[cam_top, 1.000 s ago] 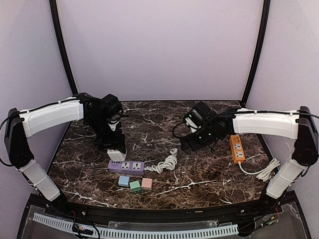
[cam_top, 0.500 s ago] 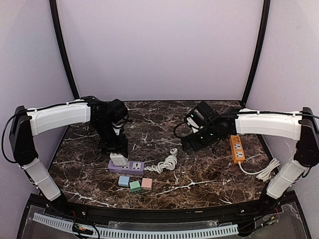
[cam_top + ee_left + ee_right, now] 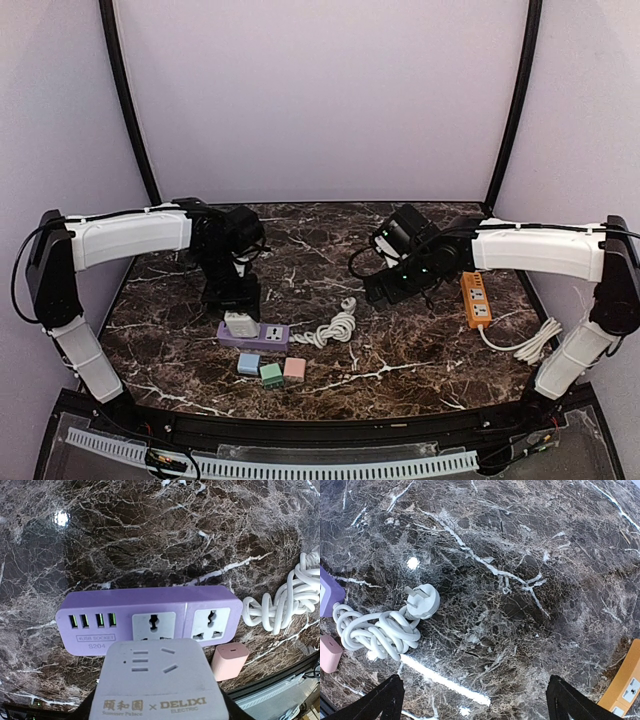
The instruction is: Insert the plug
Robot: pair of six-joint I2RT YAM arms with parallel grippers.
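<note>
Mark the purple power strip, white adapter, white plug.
purple power strip (image 3: 150,600), left wrist view, top face.
white adapter (image 3: 160,680), left wrist view, printed face.
white plug (image 3: 422,602), right wrist view, round head.

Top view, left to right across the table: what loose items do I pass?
blue cube → green cube → pink cube → coiled cord → orange strip → loose cord. The purple strip spans the cubes' width, so it is left out.
</note>
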